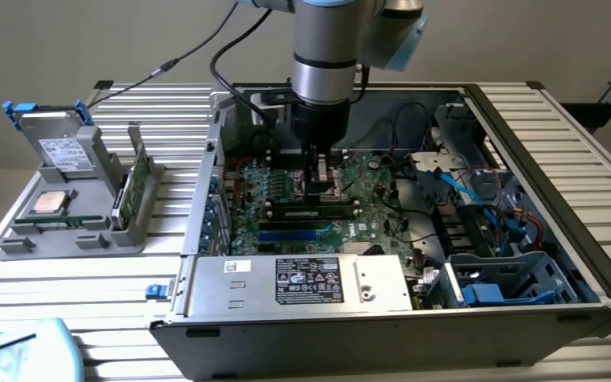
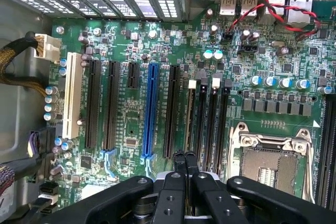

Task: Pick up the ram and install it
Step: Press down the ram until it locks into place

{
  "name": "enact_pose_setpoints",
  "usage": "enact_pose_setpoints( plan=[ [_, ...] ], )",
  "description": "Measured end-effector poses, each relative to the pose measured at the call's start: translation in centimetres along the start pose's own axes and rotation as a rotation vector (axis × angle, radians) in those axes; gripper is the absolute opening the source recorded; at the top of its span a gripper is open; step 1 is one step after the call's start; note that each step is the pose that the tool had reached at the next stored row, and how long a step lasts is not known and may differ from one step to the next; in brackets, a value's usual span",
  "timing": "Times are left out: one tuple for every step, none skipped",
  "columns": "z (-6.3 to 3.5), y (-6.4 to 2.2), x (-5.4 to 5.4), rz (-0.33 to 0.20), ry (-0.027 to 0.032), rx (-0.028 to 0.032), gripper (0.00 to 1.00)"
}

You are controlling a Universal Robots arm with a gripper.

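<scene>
The ram [image 1: 308, 212] stands on edge in a memory socket of the motherboard [image 1: 375, 199] inside the open computer case. In the wrist view the ram [image 2: 188, 119] is a thin strip seen edge-on in the socket nearest the long black expansion slots. My gripper [image 1: 321, 187] hangs straight down over the board, just above the ram. Its black fingers are shut tight together, and the gripper [image 2: 185, 155] has its tips over the middle of the stick. Whether the tips touch the ram, I cannot tell.
Beside the ram lie empty black memory sockets [image 2: 212, 124], a blue slot [image 2: 152, 108] and the open processor socket [image 2: 270, 156]. A power supply [image 1: 305, 282] and case walls [image 1: 560, 143] hem the board in. At the exterior view's left, a grey holder [image 1: 72, 231] carries a green board [image 1: 134, 187] and a chip [image 1: 51, 203].
</scene>
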State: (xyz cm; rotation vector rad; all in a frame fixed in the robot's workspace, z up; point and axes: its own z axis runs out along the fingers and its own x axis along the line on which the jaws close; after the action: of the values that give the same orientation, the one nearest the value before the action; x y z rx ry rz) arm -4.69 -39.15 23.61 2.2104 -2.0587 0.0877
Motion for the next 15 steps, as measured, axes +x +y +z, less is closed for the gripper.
enact_pose_setpoints(
  plan=[
    [-0.01,-0.05,0.0,0.000,-0.0001,0.0000,0.10],
    [-0.03,-0.13,0.0,0.000,-0.0001,0.0000,0.10],
    [-0.05,-0.24,0.0,0.000,0.0001,-0.0001,0.10],
    [-0.06,-0.37,0.0,0.000,0.0002,-0.0002,0.10],
    [-0.06,-0.54,0.1,0.000,0.0001,-0.0002,0.10],
    [-0.07,-0.67,0.1,0.000,0.0000,-0.0001,0.10],
    [-0.07,-0.79,0.1,0.000,-0.0001,-0.0001,0.10],
    [-0.07,-0.86,0.1,0.000,0.0000,-0.0001,0.10],
    [-0.08,-0.87,0.1,0.000,0.0001,-0.0002,0.10],
    [-0.08,-0.87,0.1,0.000,0.0001,-0.0002,0.10],
    [-0.08,-0.87,0.1,0.000,0.0000,-0.0002,0.10],
    [-0.08,-0.88,0.1,0.000,0.0000,-0.0002,0.10],
    [-0.08,-0.88,0.1,0.000,0.0001,-0.0002,0.10],
    [-0.08,-0.95,0.1,0.000,0.0000,-0.0002,0.10],
    [-0.08,-1.05,0.1,0.000,0.0000,-0.0001,0.10]
  ],
)
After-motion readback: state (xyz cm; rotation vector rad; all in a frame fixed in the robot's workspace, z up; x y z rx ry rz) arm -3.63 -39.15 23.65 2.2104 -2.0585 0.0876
